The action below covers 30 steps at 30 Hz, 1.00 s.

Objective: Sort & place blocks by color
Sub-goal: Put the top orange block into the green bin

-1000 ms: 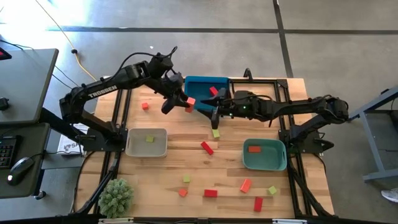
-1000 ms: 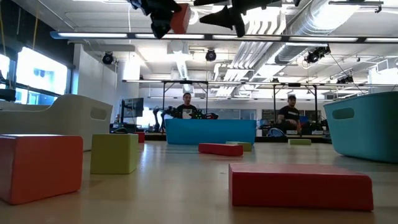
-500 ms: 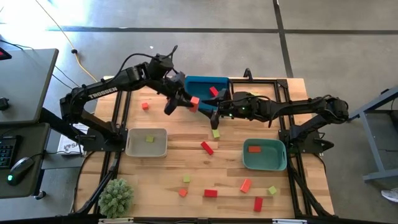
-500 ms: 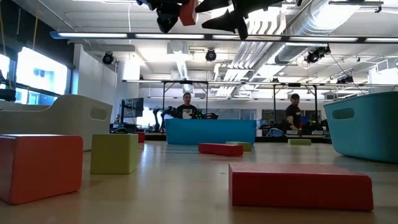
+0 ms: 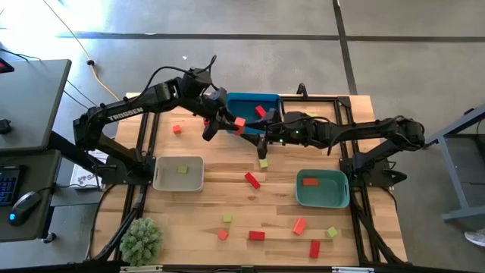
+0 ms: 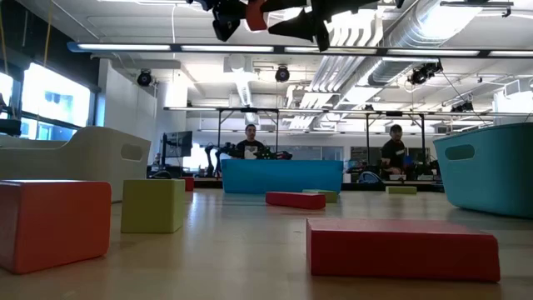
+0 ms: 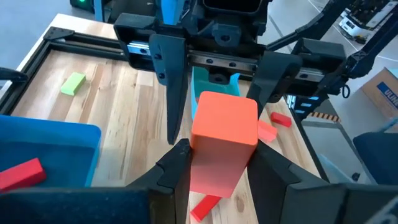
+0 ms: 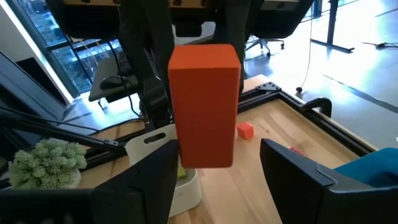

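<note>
The left gripper (image 5: pixel 227 123) holds an orange-red block (image 5: pixel 239 122) clamped between its fingers, high above the bench (image 5: pixel 280 193), at the 9 o'clock edge of the blue tray (image 5: pixel 246 106). The right gripper (image 5: pixel 260 133) faces it from the 3 o'clock side with its jaws spread wide, one finger on either side of the block but not touching it, as the right wrist view shows (image 8: pixel 204 106). This looks like a mid-air handover from left to right.

What could go wrong:
- If the left gripper lets go before the right one closes, the block drops. It could land in the blue tray, which already holds a red block (image 5: pixel 260 111), or bounce across the bench.
- The 2 sets of fingers sit very near each other around a small block. A slight misalignment could make them collide or pinch the block at a corner, twisting it out of the grip.
- A yellow-green block (image 5: pixel 263 162) lies on the bench just at 6 o'clock of the handover point, so a dropped block could knock it.

Other red and yellow-green blocks lie scattered at the 6 o'clock end, between the beige tray (image 5: pixel 179 174) and the teal tray (image 5: pixel 322 188).
</note>
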Each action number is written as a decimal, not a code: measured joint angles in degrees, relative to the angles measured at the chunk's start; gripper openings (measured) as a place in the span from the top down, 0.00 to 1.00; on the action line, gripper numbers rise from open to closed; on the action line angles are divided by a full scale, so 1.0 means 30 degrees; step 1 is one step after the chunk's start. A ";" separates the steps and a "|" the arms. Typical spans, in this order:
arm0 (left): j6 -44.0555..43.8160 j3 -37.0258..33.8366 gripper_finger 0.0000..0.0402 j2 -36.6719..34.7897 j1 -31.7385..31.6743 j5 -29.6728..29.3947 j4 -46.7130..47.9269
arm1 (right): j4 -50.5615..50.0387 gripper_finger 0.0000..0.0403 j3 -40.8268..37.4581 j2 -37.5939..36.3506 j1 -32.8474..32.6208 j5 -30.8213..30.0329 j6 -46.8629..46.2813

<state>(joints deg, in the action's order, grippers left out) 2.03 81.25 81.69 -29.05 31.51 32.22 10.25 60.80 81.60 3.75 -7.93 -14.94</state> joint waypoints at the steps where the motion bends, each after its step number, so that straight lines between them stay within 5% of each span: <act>1: -0.0100 0.0000 0.75 0.0001 0.0055 -0.0004 -0.0072 | 0.0101 0.47 0.0000 0.0000 0.0000 -0.0005 0.0000; 12: -0.1331 0.0000 0.75 0.0022 0.0463 -0.0094 -0.1779 | 0.1092 0.49 0.0000 0.0000 0.0000 -0.0071 -0.0172; 21: -0.1600 0.0000 0.73 0.0029 0.0455 -0.0374 -0.1839 | 0.1159 0.75 0.0000 0.0007 -0.0007 -0.0010 -0.0138; 30: -0.2352 0.0000 0.66 0.0029 0.0475 -0.0735 -0.1745 | 0.1091 0.75 0.0000 0.0007 0.0000 -0.0005 -0.0133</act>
<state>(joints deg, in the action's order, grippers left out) -5.02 81.25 81.78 -27.62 29.31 26.98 13.52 60.80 81.62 3.75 -7.94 -15.34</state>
